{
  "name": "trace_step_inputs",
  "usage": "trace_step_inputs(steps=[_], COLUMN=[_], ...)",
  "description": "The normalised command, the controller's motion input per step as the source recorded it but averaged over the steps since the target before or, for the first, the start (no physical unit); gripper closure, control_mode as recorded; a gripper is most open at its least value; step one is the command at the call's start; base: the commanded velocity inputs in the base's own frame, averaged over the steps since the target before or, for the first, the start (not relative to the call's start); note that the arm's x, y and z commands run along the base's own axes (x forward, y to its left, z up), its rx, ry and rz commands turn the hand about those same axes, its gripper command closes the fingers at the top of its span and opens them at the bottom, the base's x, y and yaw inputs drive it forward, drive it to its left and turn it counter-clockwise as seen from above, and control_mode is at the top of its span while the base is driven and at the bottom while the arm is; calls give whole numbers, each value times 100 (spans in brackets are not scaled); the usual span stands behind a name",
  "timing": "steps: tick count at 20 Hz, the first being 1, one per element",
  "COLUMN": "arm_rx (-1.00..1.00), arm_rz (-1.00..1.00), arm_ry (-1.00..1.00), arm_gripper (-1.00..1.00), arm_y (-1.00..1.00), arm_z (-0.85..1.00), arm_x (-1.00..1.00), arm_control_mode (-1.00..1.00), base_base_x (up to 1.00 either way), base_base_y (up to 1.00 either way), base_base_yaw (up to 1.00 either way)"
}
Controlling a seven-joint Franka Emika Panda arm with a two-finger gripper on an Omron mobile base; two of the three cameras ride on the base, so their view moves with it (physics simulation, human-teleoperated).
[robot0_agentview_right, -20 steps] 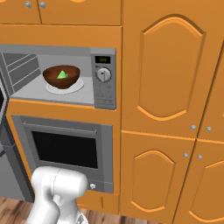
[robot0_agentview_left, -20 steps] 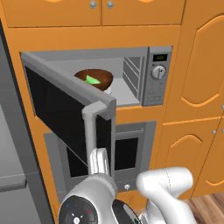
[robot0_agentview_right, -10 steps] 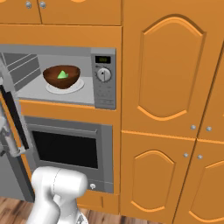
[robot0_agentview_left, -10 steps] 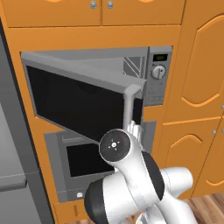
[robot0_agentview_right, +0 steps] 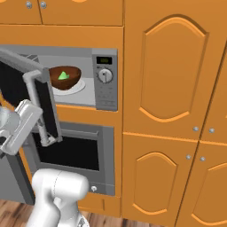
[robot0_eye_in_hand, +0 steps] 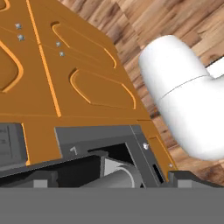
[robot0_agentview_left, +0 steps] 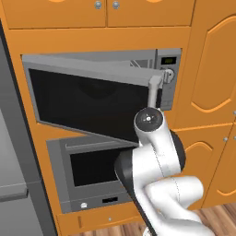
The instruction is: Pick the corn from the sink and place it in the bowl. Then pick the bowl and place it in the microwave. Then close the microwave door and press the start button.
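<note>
Claw [robot0_agentview_right: 42, 128]: released, jaws wide beside the door's handle, grasping nothing.
Microwave door [robot0_agentview_left: 87, 103]: partly swung shut.
Bowl [robot0_agentview_right: 64, 77]: on the turntable plate [robot0_agentview_right: 80, 88] inside the microwave [robot0_agentview_right: 104, 71].
Corn [robot0_agentview_right: 63, 75]: in bowl.

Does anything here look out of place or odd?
Nothing is spilled or damaged. The microwave door stands partly open, with the bowl and corn sitting upright inside on the white plate. The open gripper is at the door's handle.
</note>
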Motion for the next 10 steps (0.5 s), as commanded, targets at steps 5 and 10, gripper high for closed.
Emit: trace_step_inputs(steps=[5, 10], arm_rx=[3, 1], arm_rz=[3, 3], arm_ry=[0, 0], arm_gripper=[-100, -100], arm_y=[-24, -24], arm_z=[4, 2], arm_x=[100, 100], arm_control_mode=[-100, -100], base_base_x=[0, 0], base_base_y=[0, 0], base_base_yaw=[0, 0])
